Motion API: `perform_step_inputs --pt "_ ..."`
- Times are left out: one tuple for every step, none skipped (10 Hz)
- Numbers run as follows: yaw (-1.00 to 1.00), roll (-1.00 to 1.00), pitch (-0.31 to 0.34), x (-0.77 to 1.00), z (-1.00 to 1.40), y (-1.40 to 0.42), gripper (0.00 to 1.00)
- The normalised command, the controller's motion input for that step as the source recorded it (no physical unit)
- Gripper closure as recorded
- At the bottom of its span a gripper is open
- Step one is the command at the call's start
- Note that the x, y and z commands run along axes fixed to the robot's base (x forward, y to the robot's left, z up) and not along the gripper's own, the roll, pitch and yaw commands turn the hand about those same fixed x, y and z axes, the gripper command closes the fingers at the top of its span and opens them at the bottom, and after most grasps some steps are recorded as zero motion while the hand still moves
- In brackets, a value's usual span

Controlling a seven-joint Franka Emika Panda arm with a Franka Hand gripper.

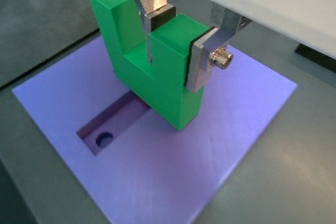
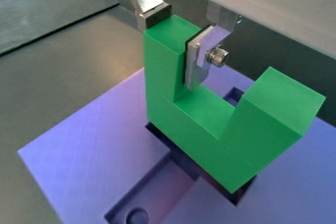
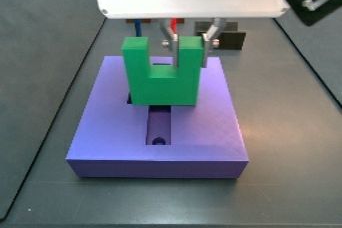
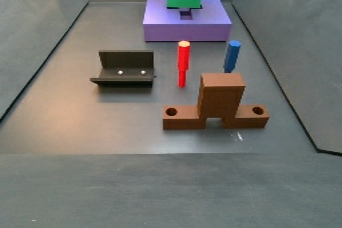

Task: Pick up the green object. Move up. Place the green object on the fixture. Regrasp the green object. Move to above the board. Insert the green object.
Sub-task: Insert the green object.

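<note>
Gripping one upright arm of the green object (image 2: 217, 120), the gripper (image 2: 182, 41) fills both wrist views: its silver fingers (image 1: 201, 56) sit on either face of that arm, pads pressed flat against the plastic, so the jaws are clamped on the piece rather than standing apart. The green object is a U-shaped block with two arms and a notch between them. It hangs upright with its closed base pointing down at the board (image 1: 223, 159), directly over the dark recess (image 1: 112, 128) cut into the purple surface. In a side view its base appears to be at the board's top face or just entering the slot (image 3: 158, 127); whether it touches the bottom cannot be told.

Judging from this, the work is at the last step, the insertion. The fixture (image 4: 123, 69) stands empty, well apart from the board, near the red peg (image 4: 183, 60), the blue peg (image 4: 231, 56) and the brown block (image 4: 219, 102).

The piece looks like rigid moulded plastic: light, stiff, smooth-sided and not fragile. Smooth faces can slip or pivot under a sideways push, so the hold on one arm, high up and off-centre, may let the block twist if its base catches the slot edge. A flat grip across parallel faces, as here, seems the sound place to hold it; the descent probably needs to be straight and gentle.
</note>
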Motion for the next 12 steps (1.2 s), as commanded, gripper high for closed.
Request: perform_step_inputs --pt "0.0 0.13 0.0 0.09 -0.21 0.0 1.0" --pt "0.0 0.11 0.0 0.0 -0.14 0.04 1.0" --pt "0.0 0.03 0.0 -0.18 0.0 0.07 1.0" --pt "0.0 0.02 0.0 -0.19 0.0 0.11 1.0" --pt "0.0 0.02 0.0 -0.1 0.0 0.11 1.0" --pt "0.0 0.01 0.0 0.0 0.0 0.1 1.0" --pt "0.0 0.02 0.0 0.0 0.0 0.06 1.0" --pt "0.0 0.06 0.0 0.0 -0.02 0.0 1.0" --pt "0.0 0.04 0.0 -0.01 -0.12 0.0 1.0" --pt "0.0 0.0 -0.003 -0.07 -0.09 -0.03 1.0" --pt "0.0 0.0 -0.011 -0.11 -0.05 -0.07 1.0" --pt "0.0 0.0 -0.007 -0.06 -0.05 -0.07 1.0"
